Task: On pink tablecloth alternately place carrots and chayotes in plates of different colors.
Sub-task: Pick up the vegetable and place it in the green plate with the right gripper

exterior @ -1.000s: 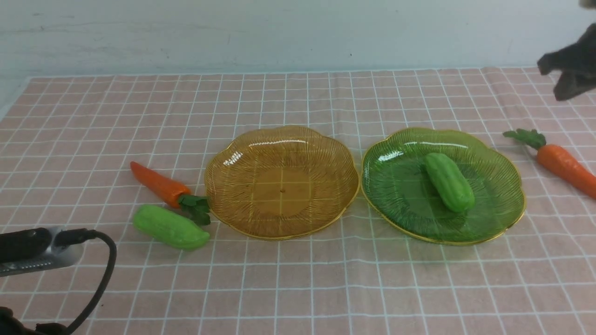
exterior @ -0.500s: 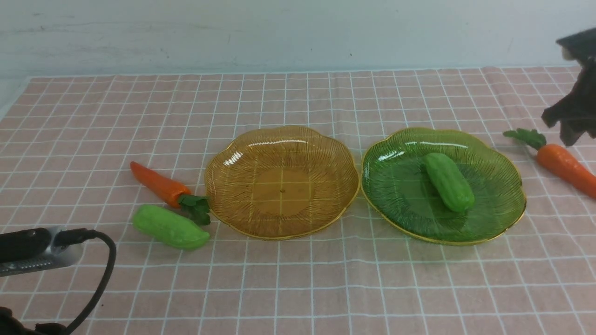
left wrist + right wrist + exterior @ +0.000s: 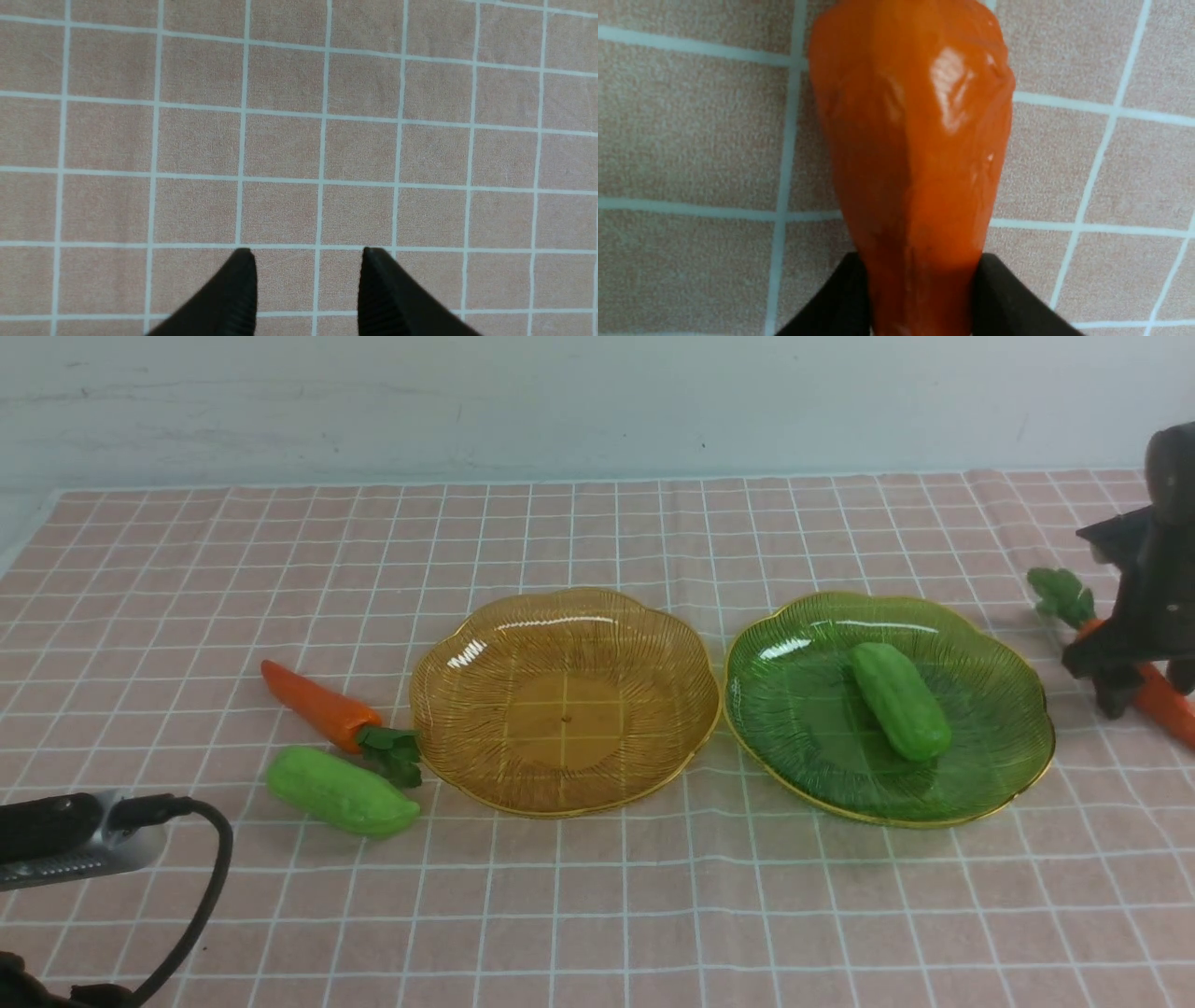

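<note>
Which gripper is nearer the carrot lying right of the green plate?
Right. The right gripper has its jaws pressed on both sides of that carrot; the left gripper hovers over bare pink tablecloth.

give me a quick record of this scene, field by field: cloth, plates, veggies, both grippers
cloth: pink tablecloth, white grid
amber plate: empty
green plate: right chayote lying inside
left carrot: on the cloth, leaves beside the amber plate's rim
left chayote: on the cloth, nearer the robot than the left carrot
right carrot: right of the green plate, outside it
right gripper: shut on the right carrot
left gripper: open, nothing between the jaws, over bare cloth
</note>
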Controlling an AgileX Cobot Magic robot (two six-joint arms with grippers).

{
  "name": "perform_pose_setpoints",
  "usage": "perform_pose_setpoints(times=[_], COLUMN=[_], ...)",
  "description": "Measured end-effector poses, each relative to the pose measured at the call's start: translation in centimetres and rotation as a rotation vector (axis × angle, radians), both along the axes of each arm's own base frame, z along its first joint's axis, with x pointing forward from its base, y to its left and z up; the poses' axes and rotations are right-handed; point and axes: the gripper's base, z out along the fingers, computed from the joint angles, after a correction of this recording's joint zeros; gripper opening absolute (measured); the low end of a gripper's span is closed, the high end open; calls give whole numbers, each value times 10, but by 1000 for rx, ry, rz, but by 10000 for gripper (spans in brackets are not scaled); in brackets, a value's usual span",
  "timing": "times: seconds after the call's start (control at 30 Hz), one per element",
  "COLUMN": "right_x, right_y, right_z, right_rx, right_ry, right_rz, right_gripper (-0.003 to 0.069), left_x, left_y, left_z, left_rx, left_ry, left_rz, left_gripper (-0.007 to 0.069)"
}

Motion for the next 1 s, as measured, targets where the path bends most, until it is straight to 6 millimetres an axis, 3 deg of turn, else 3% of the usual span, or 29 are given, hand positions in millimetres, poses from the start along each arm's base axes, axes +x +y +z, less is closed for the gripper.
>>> perform_pose_setpoints(times=[0.13,0.3,0.4,0.47,0.5,0.53,0.63,0.83,1.0], right_x=[0,-8,-15,-17,-18,-18,-22,-39,-43], right_y=[2,20,50,77,99,121,163,263,294], right_z=[29,92,128,139,142,142,134,95,84], right_rx=[23,221,471,612,708,763,808,748,696], right_ry=[-74,-239,-319,-328,-316,-295,-240,-140,-204], right_rz=[-23,-99,-142,-127,-104,-69,4,210,289], right_gripper=[258,258,258,258,258,258,258,261,360], left_x=[0,0,0,1,1,1,3,9,17], left_y=[0,1,1,1,1,1,2,1,1], left_z=[0,0,0,0,0,0,1,4,9], left_rx=[0,6,9,9,9,9,7,-12,-43], left_ry=[0,-2,-2,-3,-8,-12,-25,-96,-184], left_rz=[0,2,10,16,19,20,25,51,108], left_gripper=[283,283,283,283,283,283,283,283,283])
